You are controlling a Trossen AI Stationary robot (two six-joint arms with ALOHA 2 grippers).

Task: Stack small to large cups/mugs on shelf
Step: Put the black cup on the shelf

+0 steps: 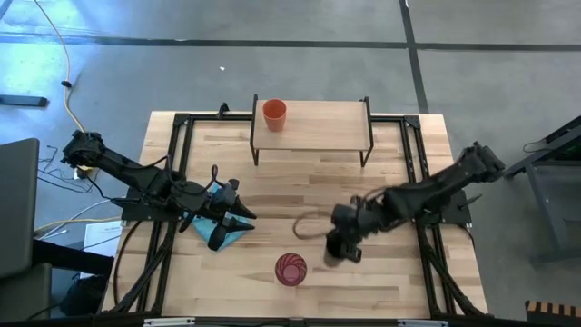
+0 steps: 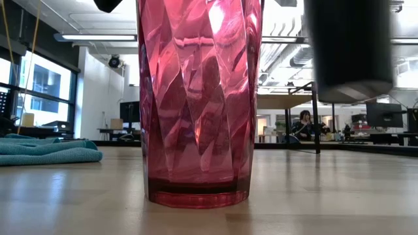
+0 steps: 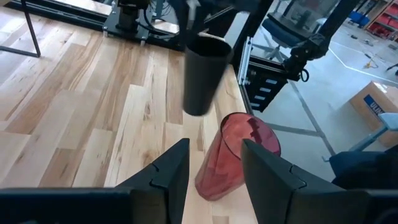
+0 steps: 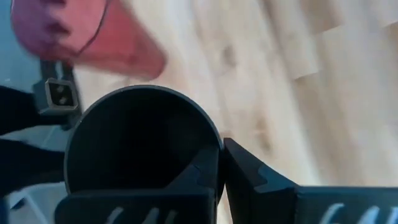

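**Right gripper holds black cup off the table**

Right gripper (image 4: 221,165) is clamped on the rim of the black cup (image 3: 202,74), one finger inside, one outside. Cup is matte, dark, handleless, mouth up, lifted clear of the table (image 1: 399,272), near the front middle. Pink cup (image 2: 199,98) stands upright on the table just beside it, toward the front edge: translucent, faceted ribs, thick base. Orange cup (image 1: 275,113) is short, open side up, on the left end of the shelf (image 1: 327,127) at the back. Left gripper (image 3: 214,171) hangs with fingers apart over the blue cloth (image 1: 227,234), at table left.
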